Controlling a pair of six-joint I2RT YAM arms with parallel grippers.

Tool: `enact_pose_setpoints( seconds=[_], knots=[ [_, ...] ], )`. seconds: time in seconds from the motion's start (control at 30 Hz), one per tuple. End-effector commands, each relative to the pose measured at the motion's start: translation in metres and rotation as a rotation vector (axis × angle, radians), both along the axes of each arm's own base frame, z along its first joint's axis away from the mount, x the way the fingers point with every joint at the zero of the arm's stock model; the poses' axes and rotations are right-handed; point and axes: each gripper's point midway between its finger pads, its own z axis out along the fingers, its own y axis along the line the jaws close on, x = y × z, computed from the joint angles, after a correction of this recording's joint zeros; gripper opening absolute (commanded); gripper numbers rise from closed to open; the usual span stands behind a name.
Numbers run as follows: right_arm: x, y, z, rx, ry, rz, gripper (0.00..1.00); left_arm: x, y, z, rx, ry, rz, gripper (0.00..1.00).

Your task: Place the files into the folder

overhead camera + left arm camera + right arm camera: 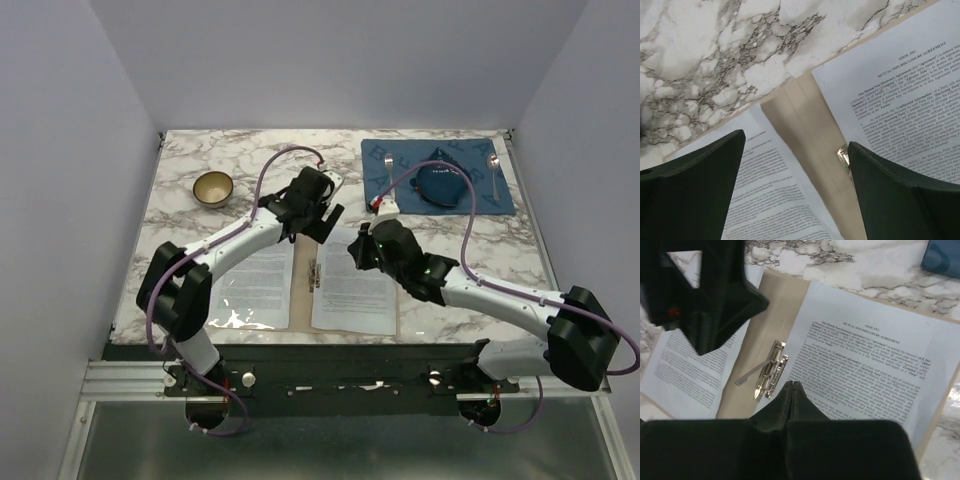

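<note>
The tan folder (302,300) lies open near the table's front edge, with its metal clip (313,272) on the spine. One white printed sheet (255,285) lies on its left leaf and another (355,285) on its right leaf. My left gripper (328,222) hovers open and empty above the spine's far end; in the left wrist view (796,140) the folder (800,115) and both sheets (770,190) (905,90) show between its fingers. My right gripper (792,384) is shut and empty, its tip over the right sheet's (865,355) left edge beside the clip (770,371).
A tan bowl (213,188) stands at the back left. A blue placemat (400,165) at the back right carries a dark blue object (442,185) and a fork and a spoon (390,170) (494,172). The left gripper's black body (705,295) shows in the right wrist view.
</note>
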Motion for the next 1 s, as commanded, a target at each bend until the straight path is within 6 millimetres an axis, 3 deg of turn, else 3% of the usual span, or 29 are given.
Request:
enact_pose_setpoints(
  seconds=[0.0,0.07,0.1,0.13,0.17,0.27,0.3,0.33,0.47,0.97],
  knots=[
    [0.003,0.017,0.004,0.048,-0.022,0.021,0.01,0.009,-0.018,-0.028,-0.069,0.096,0.108,0.99],
    [0.002,0.020,0.001,0.059,-0.033,0.023,0.01,0.006,-0.029,-0.046,-0.080,0.167,0.100,0.99],
    [0.001,0.020,0.001,0.062,-0.049,0.035,0.01,0.007,-0.035,-0.045,-0.091,0.191,0.096,0.99],
    [0.003,0.025,0.010,0.105,-0.085,0.043,0.01,0.007,-0.038,-0.051,-0.091,0.216,0.106,0.99],
    [0.001,0.025,0.002,0.104,-0.083,0.051,0.01,0.006,-0.040,-0.064,-0.079,0.254,0.108,0.99],
    [0.000,0.041,0.008,0.144,-0.134,0.132,0.01,0.004,-0.048,-0.076,-0.089,0.301,0.101,0.98],
    [-0.004,0.044,-0.002,0.127,-0.145,0.169,0.01,0.003,-0.051,-0.077,-0.098,0.314,0.093,0.98],
    [-0.004,0.051,0.005,0.167,-0.175,0.188,0.01,0.002,-0.053,-0.080,-0.104,0.326,0.085,0.98],
    [0.000,0.059,-0.004,0.166,-0.193,0.208,0.01,0.000,-0.057,-0.092,-0.107,0.377,0.072,0.97],
    [0.018,0.092,-0.026,0.153,-0.210,0.258,0.01,-0.004,-0.030,-0.127,0.009,0.435,0.141,0.93]
  ],
)
